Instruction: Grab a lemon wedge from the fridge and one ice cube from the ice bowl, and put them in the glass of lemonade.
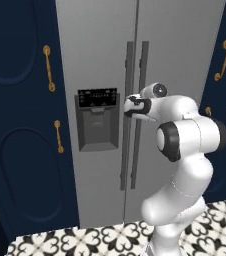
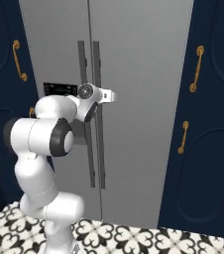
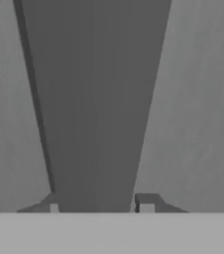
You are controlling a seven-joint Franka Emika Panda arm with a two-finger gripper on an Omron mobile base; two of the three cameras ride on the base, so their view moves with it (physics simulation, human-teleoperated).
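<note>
The light-grey fridge [image 1: 100,50] [image 2: 143,74] stands straight ahead with both doors shut. Its two long vertical bar handles [image 1: 129,65] run beside the centre seam. My gripper [image 1: 128,106] [image 2: 109,95] is at mid-height on these handles. In the hand view a dark handle bar [image 3: 96,99] passes between the fingertips [image 3: 146,201], which stand open on both of its sides; the gripper [image 3: 99,201] is not yet shut on it. The lemon wedge, the ice bowl and the glass of lemonade are out of view.
A dark dispenser panel [image 1: 97,120] sits on the left door. Navy cabinets with gold handles [image 1: 48,67] [image 2: 196,68] flank the fridge. Patterned black-and-white floor tiles [image 1: 85,240] lie below.
</note>
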